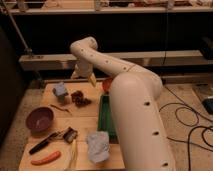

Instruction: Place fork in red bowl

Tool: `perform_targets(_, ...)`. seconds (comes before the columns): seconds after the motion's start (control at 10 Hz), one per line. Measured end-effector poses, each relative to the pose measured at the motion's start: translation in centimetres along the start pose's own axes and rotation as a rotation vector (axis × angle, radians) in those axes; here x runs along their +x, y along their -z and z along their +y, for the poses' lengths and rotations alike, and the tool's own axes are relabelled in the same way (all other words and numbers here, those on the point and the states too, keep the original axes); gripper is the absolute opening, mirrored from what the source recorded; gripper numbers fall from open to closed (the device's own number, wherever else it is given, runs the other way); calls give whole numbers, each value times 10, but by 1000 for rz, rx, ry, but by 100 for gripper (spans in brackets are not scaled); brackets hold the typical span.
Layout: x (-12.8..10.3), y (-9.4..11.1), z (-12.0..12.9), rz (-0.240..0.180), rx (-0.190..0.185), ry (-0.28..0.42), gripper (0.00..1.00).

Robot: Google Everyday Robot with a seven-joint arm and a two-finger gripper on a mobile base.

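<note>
The fork [60,108] is a thin dark utensil lying on the wooden table, left of centre, between the purple bowl [39,119] and a dark brown cluster [80,98]. The red bowl [106,83] sits at the table's far right, partly hidden behind my white arm. My gripper [84,76] hangs over the far edge of the table, behind the brown cluster and left of the red bowl. It is well above and behind the fork. I see nothing in it.
A blue-grey block [61,90] stands at the far left. A green tray [105,118] lies along the right side. A black-handled utensil [51,140], pale yellow strips [74,153], an orange piece [45,159] and a crumpled pale bag [97,145] are near the front edge.
</note>
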Motion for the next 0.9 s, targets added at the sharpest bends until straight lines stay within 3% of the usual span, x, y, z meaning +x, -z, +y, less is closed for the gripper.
perform_targets(0.1, 4, 3, -1, -37, -29, 86, 80)
perform_targets(0.3, 9, 8, 1, -91, -84, 183, 80)
perform_targets(0.5, 8, 15, 4, -122, -87, 268, 80)
perform_targets(0.6, 4, 22, 11, -139, -73, 338, 80)
perform_targets(0.8, -10, 31, 23, -142, -11, 464, 80)
perform_targets(0.9, -20, 34, 34, -149, 57, 554, 80)
